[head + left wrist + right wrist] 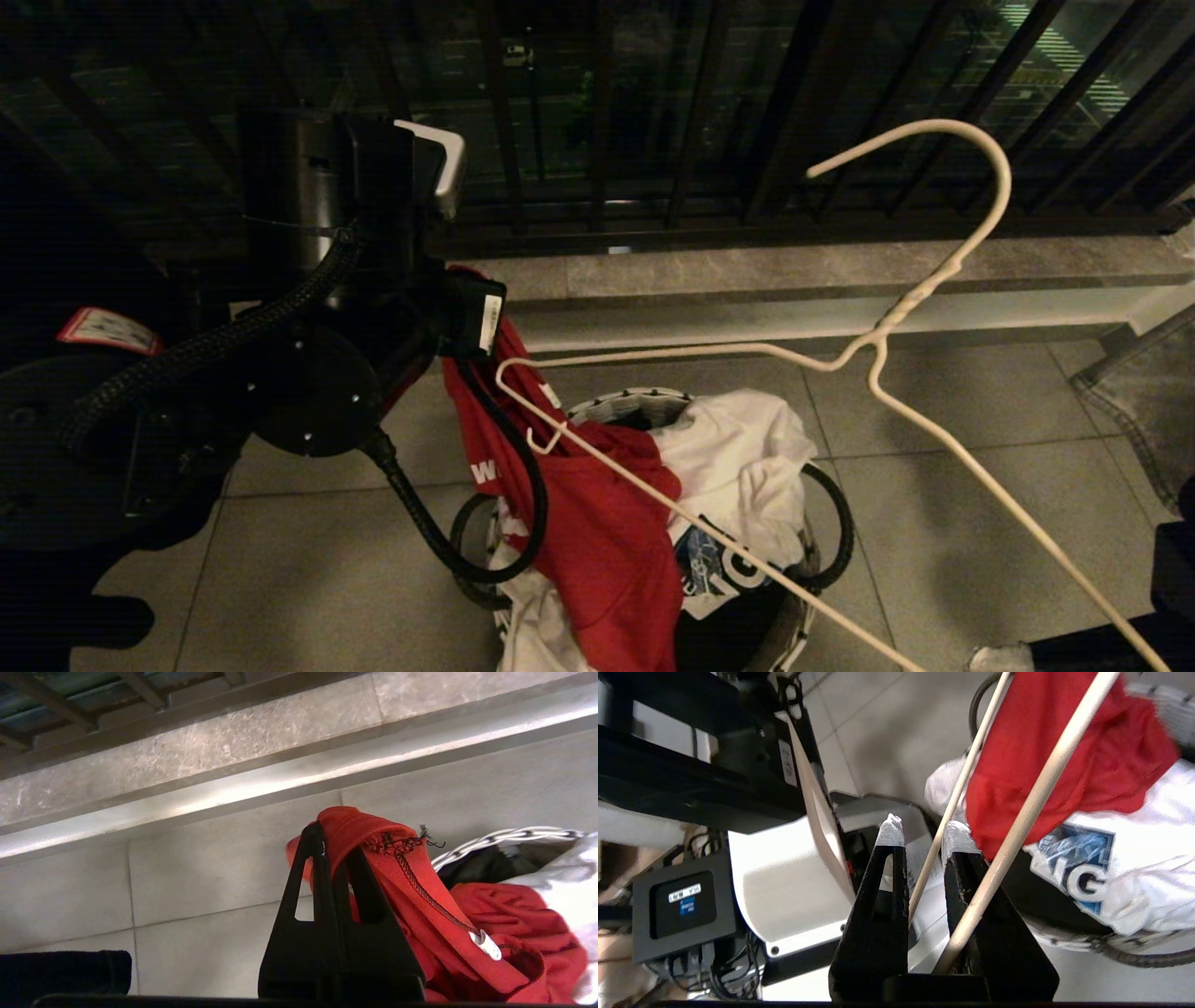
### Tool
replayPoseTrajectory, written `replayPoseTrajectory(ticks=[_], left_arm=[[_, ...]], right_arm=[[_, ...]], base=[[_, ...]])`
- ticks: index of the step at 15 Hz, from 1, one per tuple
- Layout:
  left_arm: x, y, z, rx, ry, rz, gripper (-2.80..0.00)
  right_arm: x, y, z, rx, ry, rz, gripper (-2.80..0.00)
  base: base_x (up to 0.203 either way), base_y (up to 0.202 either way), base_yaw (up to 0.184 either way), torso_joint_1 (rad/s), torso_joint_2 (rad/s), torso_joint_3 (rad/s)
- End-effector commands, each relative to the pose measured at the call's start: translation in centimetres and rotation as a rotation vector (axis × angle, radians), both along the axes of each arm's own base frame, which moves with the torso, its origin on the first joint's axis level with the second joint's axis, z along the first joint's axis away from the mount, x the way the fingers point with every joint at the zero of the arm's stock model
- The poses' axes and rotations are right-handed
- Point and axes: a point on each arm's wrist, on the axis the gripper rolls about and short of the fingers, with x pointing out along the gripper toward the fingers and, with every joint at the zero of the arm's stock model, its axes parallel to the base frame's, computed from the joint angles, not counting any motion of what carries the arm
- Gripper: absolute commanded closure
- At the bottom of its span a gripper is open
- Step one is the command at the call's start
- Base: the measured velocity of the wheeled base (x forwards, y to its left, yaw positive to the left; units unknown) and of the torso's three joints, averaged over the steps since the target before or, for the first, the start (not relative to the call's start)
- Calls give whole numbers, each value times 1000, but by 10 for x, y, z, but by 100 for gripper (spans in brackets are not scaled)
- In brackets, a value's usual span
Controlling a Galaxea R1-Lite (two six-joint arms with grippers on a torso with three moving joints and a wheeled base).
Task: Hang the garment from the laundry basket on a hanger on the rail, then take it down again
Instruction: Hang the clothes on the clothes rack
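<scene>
A tiled balcony floor [934, 523] is seen. The garment [597, 523] is held above the laundry basket [644, 401], lower centre, by the left pincer [334, 858]. The hanger [878, 345] is clamped in the right pincer [920, 833]; threading into the collar is judged next.

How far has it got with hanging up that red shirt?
Early stage. Done: the left gripper has pinched the red T-shirt and lifted part out of the small round patterned-rim basket. In hand: the right gripper holds the thin cream wire hanger beside it. Left: threading and hanging on the rail.
</scene>
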Motion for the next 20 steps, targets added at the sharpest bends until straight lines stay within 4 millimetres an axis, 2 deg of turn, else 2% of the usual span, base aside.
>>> replayPoseTrajectory(ticks=[1, 8, 11, 15, 20], left_arm=[[-4, -2, 4, -10, -11, -10, 0], [-18, -14, -3, 36, 45, -76, 0], [-21, -12, -6, 71, 79, -79, 0], [-24, -15, -2, 70, 75, -91, 0], [-31, -27, 13, 49, 59, -145, 0]], right_arm=[[6, 5, -6, -25, 31, 6, 0], [9, 7, -8, -36, 41, -4, 0], [10, 5, -5, -50, 3, -64, 0], [12, 6, -7, -25, -45, -77, 0], [13, 7, -10, -26, -34, -65, 0]], base=[[0, 0, 0, 0, 0, 0], [0, 0, 0, 0, 0, 0], [0, 0, 0, 0, 0, 0], [0, 0, 0, 0, 0, 0], [0, 0, 0, 0, 0, 0]])
